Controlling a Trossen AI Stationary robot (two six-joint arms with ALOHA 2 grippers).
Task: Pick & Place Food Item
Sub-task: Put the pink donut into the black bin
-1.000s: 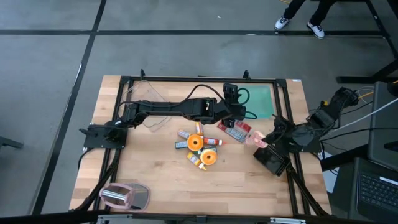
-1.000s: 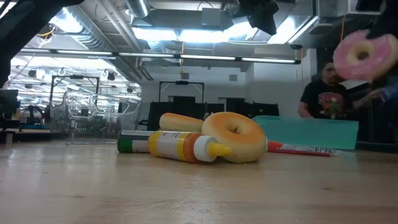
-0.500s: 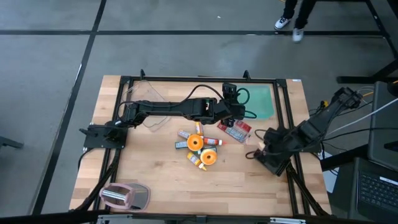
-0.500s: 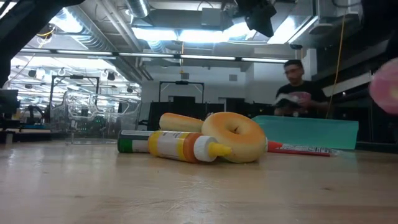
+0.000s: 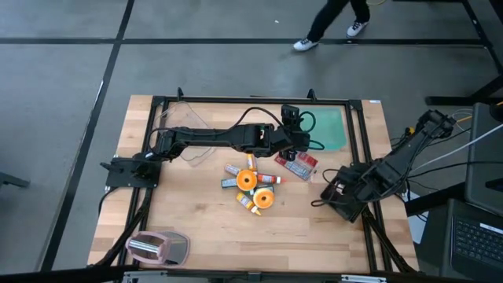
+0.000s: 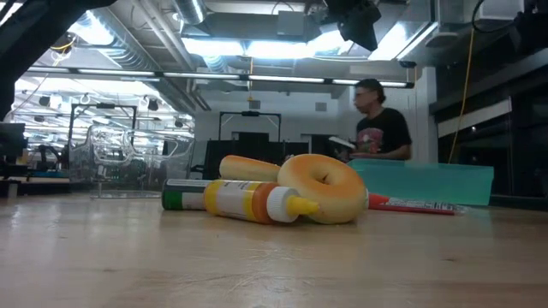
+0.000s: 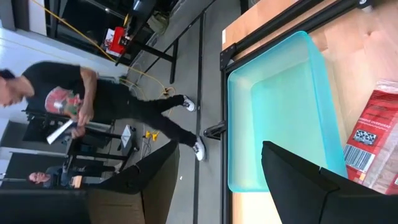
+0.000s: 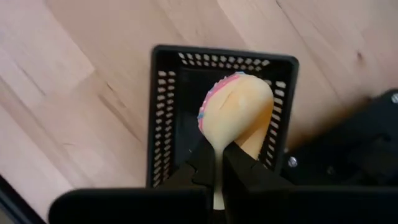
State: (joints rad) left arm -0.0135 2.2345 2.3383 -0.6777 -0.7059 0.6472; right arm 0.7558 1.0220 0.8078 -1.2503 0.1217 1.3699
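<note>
A pink-frosted donut (image 8: 236, 109) hangs over a black mesh basket (image 8: 163, 118) that stands at the table's right edge (image 5: 346, 208). My right gripper (image 8: 219, 163) is shut on the donut; in the high view the arm (image 5: 369, 179) covers both. My left gripper (image 7: 221, 186) hovers open with nothing between its fingers, near the teal tray (image 5: 330, 128) at the back. In the table's middle lies a pile of food (image 5: 251, 185): two plain donuts and some bottles. My right gripper pinches the donut's ring (image 8: 219, 140) between its two fingers, seen edge-on. The fingers come from above, pointing down. The donut hangs below them inside the basket's outline; whether it touches the basket's floor I cannot tell.
A red packet (image 5: 297, 163) lies between the food pile and the teal tray. A clear container (image 5: 189, 130) sits at the back left and a pink-grey object (image 5: 157, 245) at the near left corner. A person (image 6: 377, 124) walks beyond the table's far edge.
My right gripper has carried the pink donut toward the table's right, near side and down over the black basket, tipping until its fingers point straight down. The donut has left the low view at its right edge. The person has walked along behind the table.
</note>
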